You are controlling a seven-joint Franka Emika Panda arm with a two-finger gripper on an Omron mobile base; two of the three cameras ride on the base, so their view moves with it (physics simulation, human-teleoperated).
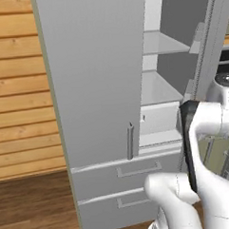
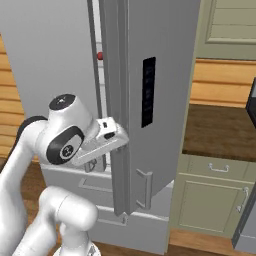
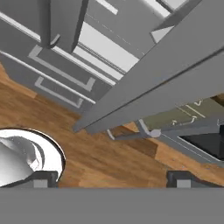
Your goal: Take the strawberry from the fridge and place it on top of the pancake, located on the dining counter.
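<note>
The light grey fridge (image 1: 95, 79) has its left door shut and its right door (image 2: 165, 75) swung open, edge-on to me. White shelves (image 1: 155, 88) show inside. Through the gap beside the door's edge, the small dark red strawberry (image 2: 100, 55) sits on a high shelf. My hand (image 2: 106, 131) is low against the open door's edge, well below the strawberry. In the hand view my gripper (image 3: 113, 177) is open with nothing between its fingertips (image 3: 43, 178); it looks down along the door's upright edge and bar handle (image 3: 131, 133) to the floor. The pancake and the dining counter are out of view.
Two drawers (image 1: 133, 170) run across the fridge's lower front. To the right stands a dark brown worktop (image 2: 220, 130) over pale green cabinets (image 2: 210, 205). Wooden plank wall (image 1: 17, 93) is on the left, wooden floor (image 3: 109, 157) below.
</note>
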